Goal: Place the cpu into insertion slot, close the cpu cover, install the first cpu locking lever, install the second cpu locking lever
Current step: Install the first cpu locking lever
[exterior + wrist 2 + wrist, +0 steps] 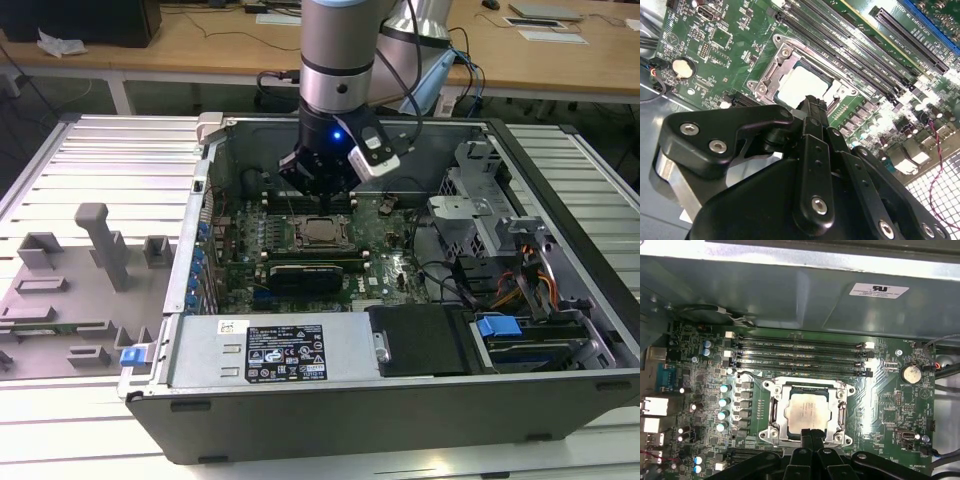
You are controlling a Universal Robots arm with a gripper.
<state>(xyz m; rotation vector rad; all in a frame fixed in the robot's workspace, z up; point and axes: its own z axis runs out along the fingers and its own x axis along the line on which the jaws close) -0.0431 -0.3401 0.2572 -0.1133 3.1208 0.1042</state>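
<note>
A Universal Robots arm [335, 50] reaches down into an open computer case [400, 420] set on a slatted metal tabletop [100, 150]; its pincer [811, 434], fingertips pressed together and carrying nothing, hangs low over the green motherboard [710, 390], right at the edge of the processor socket. The cpu [807, 412] lies flat in the insertion slot [805, 391], its dull silver top showing through the window of the cpu cover [842, 412], which rests level around it; by the look of it the chip is seated and the frame is down, so the work now concerns the locking levers, though whether either is latched cannot be told. The closed tips make a narrow prod, better suited, it seems, to pushing a thin wire lever than to gripping. Room is tight: the long black memory slots [800, 352] run just beside the socket; a row of small capacitors [722, 402] flanks another side; a coin battery [911, 373] sits near. In the exterior view the power supply [290, 350] fills the near side of the case, bundled cables [535, 280] crowd the exterior view's right, and a grey fixture [100, 245] stands right beside the case on the exterior view's left.
</note>
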